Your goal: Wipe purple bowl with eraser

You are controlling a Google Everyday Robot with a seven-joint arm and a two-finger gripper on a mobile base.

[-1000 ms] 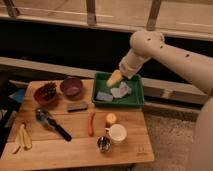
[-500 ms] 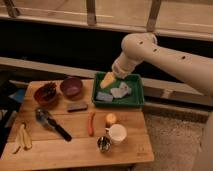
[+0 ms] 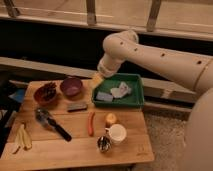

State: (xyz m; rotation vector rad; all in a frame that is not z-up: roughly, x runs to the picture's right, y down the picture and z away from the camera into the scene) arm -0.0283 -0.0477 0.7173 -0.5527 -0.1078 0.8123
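This looks like a robot test space rather than a home kitchen. A small wooden table (image 3: 75,145) stands alone in the lower left of the frame, against a dark low wall with metal railing posts (image 3: 90,12) along the top edge and speckled floor at lower right. Kitchen things are staged on it: a purple bowl (image 3: 71,86), a white mug (image 3: 118,133) and a green tray (image 3: 140,90). The gripper (image 3: 97,80) hangs mid-frame at the tray's left rim, on a large white arm (image 3: 160,57).

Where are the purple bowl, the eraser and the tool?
purple bowl (image 3: 71,86), camera view: its smooth inside.
eraser (image 3: 77,106), camera view: its top face.
tool (image 3: 96,80), camera view: its tip, just right of the bowl.
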